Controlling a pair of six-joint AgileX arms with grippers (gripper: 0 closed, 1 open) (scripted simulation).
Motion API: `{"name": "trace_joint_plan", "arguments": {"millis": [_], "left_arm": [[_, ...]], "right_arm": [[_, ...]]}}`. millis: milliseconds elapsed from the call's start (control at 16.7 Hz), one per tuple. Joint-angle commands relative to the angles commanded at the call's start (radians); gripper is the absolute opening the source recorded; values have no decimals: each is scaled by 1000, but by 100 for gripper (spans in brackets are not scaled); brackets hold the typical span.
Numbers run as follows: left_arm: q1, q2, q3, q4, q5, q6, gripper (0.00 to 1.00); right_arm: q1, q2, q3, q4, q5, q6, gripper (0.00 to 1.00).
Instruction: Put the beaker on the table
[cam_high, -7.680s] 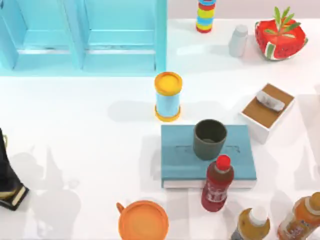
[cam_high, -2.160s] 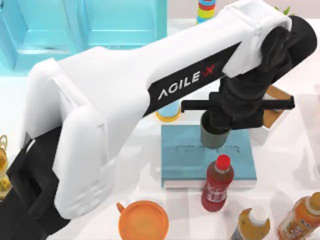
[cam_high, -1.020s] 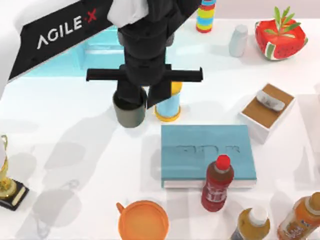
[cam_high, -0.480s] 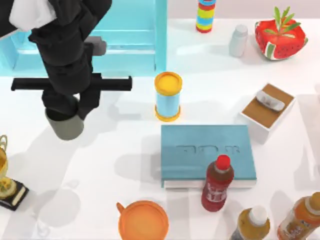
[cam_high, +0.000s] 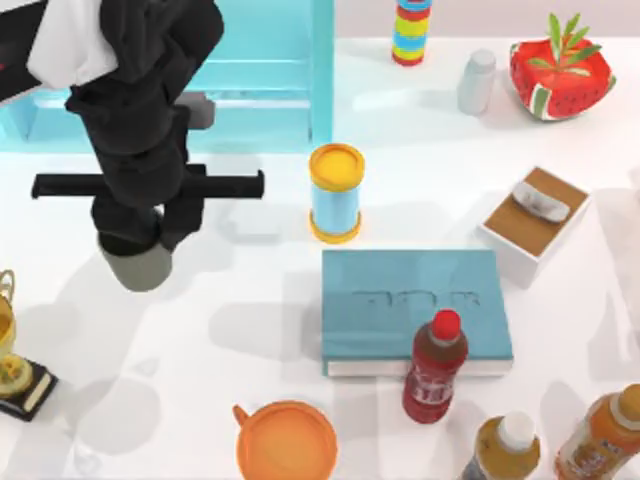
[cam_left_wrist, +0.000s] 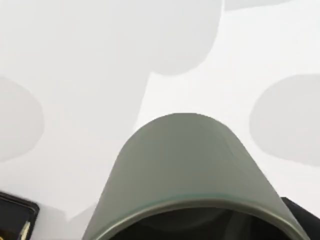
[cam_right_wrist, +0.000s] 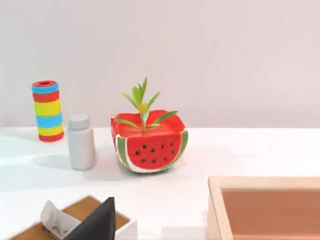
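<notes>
**Beaker hangs over bare tabletop at the left**

While the left gripper (cam_high: 135, 240) holds the beaker (cam_high: 137, 267) by its rim, jaws closed on the wall, the cup's long axis stands upright, base pointing straight down at the table (cam_high: 250, 330). From the teal book (cam_high: 415, 305) it lies toward nine o'clock, well apart, with only open tabletop between. Whether the base touches the surface I cannot tell; the wrist view shows the beaker (cam_left_wrist: 190, 170) over white tabletop. I judge a straight descent and release remains. The right arm is parked.

Grey-green beaker (cam_high: 137, 265) upright over white table's (cam_high: 250, 330) left side.
</notes>
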Motion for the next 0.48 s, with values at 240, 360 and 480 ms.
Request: {"name": "trace_joint_plan", "arguments": {"millis": [240, 360, 480], "left_arm": [[19, 16, -113, 129, 4, 12, 0], [22, 19, -134, 151, 5, 14, 0], [22, 19, -134, 151, 5, 14, 0]], "right_arm": [[0, 0, 0, 0, 0, 0, 100], [0, 0, 0, 0, 0, 0, 100], [0, 0, 0, 0, 0, 0, 100]]}}
